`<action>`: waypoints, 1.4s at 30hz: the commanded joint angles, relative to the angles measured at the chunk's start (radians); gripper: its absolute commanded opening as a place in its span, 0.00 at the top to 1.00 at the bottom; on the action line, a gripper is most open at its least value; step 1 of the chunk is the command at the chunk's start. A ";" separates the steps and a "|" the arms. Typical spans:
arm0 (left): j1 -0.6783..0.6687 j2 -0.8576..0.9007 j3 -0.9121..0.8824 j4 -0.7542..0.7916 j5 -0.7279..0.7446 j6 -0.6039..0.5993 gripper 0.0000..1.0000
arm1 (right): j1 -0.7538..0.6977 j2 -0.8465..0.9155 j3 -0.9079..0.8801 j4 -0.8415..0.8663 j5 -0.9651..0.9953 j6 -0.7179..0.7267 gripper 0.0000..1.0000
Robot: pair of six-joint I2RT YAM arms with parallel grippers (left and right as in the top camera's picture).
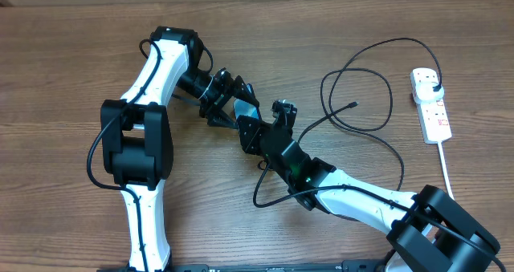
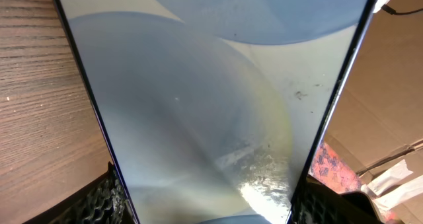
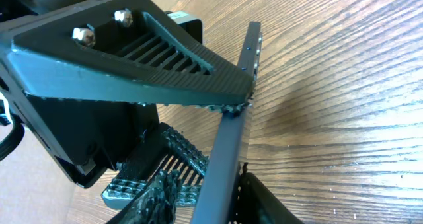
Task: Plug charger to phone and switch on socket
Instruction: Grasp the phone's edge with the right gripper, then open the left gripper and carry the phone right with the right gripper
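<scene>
The phone (image 1: 246, 109), its screen lit light blue, is held above the table between both grippers. My left gripper (image 1: 227, 100) is shut on its upper end; in the left wrist view the screen (image 2: 211, 85) fills the frame between the two fingers (image 2: 211, 207). My right gripper (image 1: 257, 132) is closing on the phone's lower end; in the right wrist view the phone (image 3: 231, 138) stands edge-on between its fingers (image 3: 218, 187). The charger cable (image 1: 399, 39) lies looped at the right, its connector tip (image 1: 354, 104) free on the table. Its plug (image 1: 434, 84) sits in the white socket strip (image 1: 431, 107).
The strip's white cord (image 1: 446, 172) runs toward the front right edge. A loop of black cable (image 1: 265, 193) lies beside the right arm. The left gripper's finger (image 3: 132, 65) fills the upper left of the right wrist view. Brown wooden tabletop (image 1: 64, 55) lies all around.
</scene>
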 commanded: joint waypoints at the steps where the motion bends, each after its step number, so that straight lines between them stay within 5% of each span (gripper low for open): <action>1: -0.007 0.008 0.026 -0.006 0.042 0.034 0.40 | -0.008 0.007 0.021 0.001 0.011 0.002 0.72; 14: -0.007 0.008 0.026 -0.006 0.040 0.038 0.37 | -0.007 0.007 0.021 -0.069 -0.050 0.002 0.91; 17: -0.007 0.008 0.026 -0.006 0.040 0.045 0.29 | -0.008 0.007 0.021 -0.069 -0.049 0.002 0.92; 22: -0.004 0.008 0.026 -0.019 0.038 0.053 0.00 | -0.008 0.007 0.021 -0.073 -0.049 0.001 0.95; 32: 0.091 0.001 0.109 -0.187 0.114 0.335 0.00 | -0.149 -0.110 0.021 -0.276 -0.150 0.002 0.96; 42: 0.167 -0.287 0.132 -0.186 0.034 0.400 0.00 | -0.330 -0.319 0.020 -0.437 -0.407 0.054 0.96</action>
